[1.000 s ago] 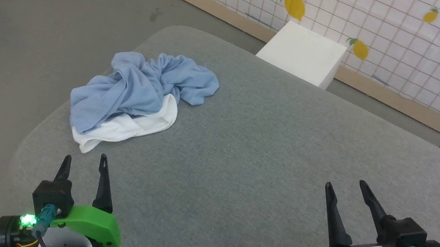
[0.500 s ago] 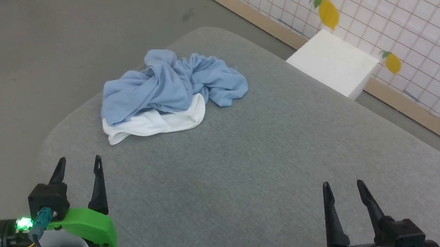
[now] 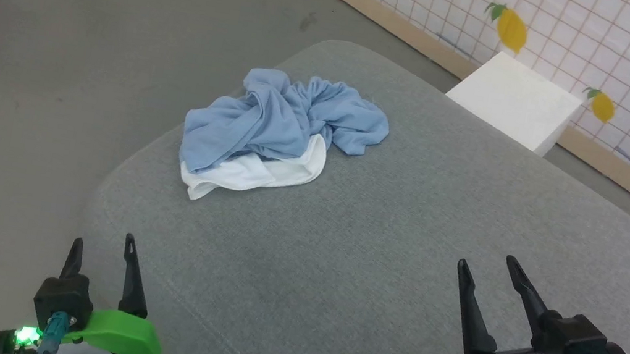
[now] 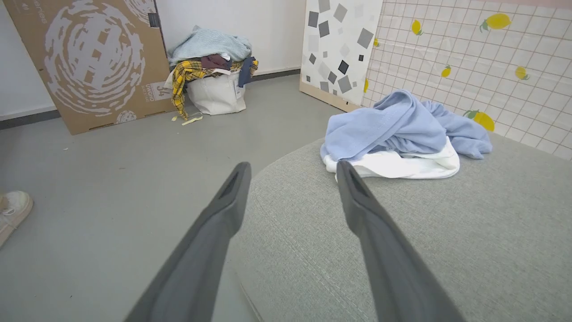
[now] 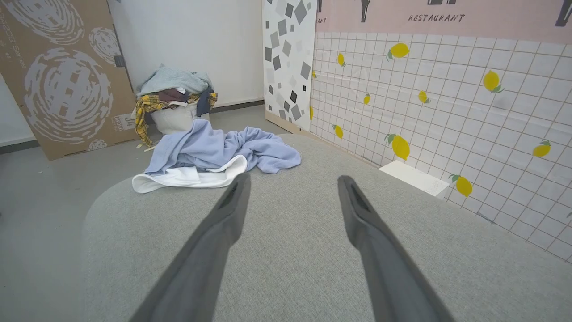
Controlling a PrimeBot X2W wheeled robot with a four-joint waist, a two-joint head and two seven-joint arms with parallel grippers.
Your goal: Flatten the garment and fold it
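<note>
The shirt (image 3: 281,128) lay in a crumpled heap on the grey padded table (image 3: 404,246), towards its far left part and close to the rounded edge. Its light blue cloth was twisted into thick folds, and a band of white fabric showed along the near side of the heap, flat against the table. The left gripper (image 3: 103,239) hovered at the near left corner of the table with its two dark fingers spread apart and nothing between them. The right gripper (image 3: 485,260) hovered over the near right part of the table, its fingers likewise parted and empty. Both were well apart from the shirt, the left one nearer to it. Beyond the far edge a white box (image 3: 514,100) stood on the grey floor (image 3: 56,69) against a tiled wall (image 3: 623,36) with yellow lemons. In the left wrist view a white bag piled with clothes (image 4: 214,89) stood beside a leaning sheet of cardboard (image 4: 89,58), and the toe of a pale shoe (image 4: 13,210) showed at the left edge.
</note>
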